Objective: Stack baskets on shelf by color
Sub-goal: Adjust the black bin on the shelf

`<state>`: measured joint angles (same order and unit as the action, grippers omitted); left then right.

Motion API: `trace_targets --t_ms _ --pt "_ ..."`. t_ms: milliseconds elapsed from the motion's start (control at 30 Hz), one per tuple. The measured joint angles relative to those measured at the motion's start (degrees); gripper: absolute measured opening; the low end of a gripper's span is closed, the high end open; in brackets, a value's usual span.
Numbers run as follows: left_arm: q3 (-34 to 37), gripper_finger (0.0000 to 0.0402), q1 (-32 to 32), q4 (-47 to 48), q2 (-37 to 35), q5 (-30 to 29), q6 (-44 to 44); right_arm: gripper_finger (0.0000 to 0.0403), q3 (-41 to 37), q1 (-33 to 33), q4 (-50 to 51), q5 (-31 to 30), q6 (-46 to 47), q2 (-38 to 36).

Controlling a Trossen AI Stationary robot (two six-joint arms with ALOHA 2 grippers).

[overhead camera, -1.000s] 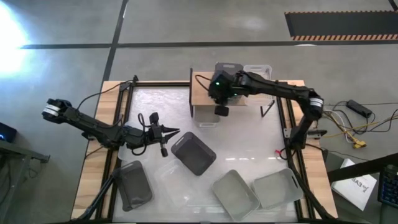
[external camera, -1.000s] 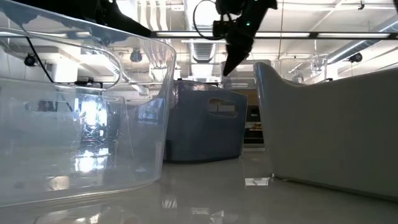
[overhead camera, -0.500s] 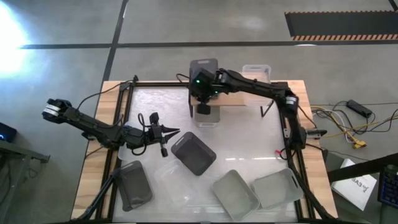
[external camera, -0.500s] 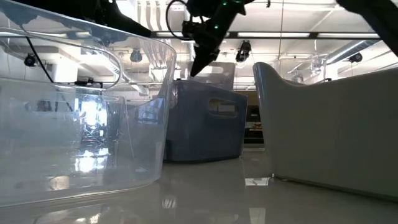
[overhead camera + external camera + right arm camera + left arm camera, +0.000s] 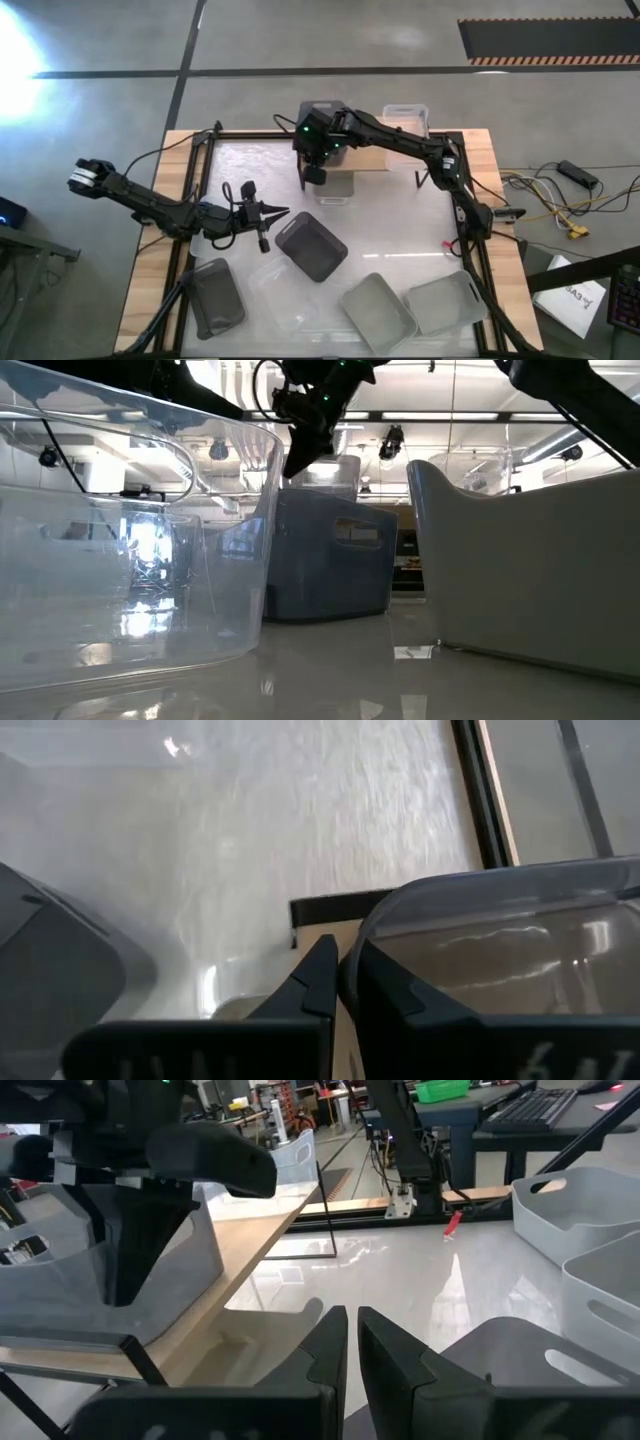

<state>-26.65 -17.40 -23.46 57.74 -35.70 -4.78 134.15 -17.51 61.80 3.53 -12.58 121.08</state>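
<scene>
No readable writing shows; right end effector (image 5: 314, 172) narrow above the shelf (image 5: 372, 158), left end effector (image 5: 277, 212) closed.

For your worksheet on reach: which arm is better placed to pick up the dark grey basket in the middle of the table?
Probably the left: its hand sits right beside the dark grey basket, while the right hand is up at the shelf.
</scene>
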Motion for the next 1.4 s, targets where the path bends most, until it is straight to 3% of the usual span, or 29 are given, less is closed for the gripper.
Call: trace_targets --t_ms 333,667,867,1000,1167,1267,1400 --pt "0.3 0.0012 0.0 0.0 0.0 0.0 0.0 0.0021 0.0 1.3 0.7 0.3 -0.3 -0.2" --pt "0.8 0.0012 0.0 0.0 0.0 0.0 1.5 0.0137 0.0 2.0 0.9 1.3 -2.1 -2.7" --pt "0.8 0.0012 0.0 -0.1 0.0 0.0 1.5 0.0165 -0.1 2.7 3.1 1.2 -3.0 -9.2" --pt "0.8 0.0012 0.0 -0.1 -0.1 0.0 1.5 0.0160 -0.3 3.0 8.8 0.1 -1.5 -12.6" --pt "0.8 0.0012 0.0 -0.1 -0.1 -0.1 1.5 0.0125 -1.7 0.8 22.8 -12.1 5.9 -14.4" --pt "0.8 0.0012 0.0 -0.1 -0.1 -0.1 1.5 0.0094 -4.6 -1.4 26.6 -12.6 9.1 -14.7" --pt "0.8 0.0012 0.0 -0.1 -0.1 -0.1 1.5 0.0052 -10.7 -4.7 24.1 -12.6 9.3 -14.4"
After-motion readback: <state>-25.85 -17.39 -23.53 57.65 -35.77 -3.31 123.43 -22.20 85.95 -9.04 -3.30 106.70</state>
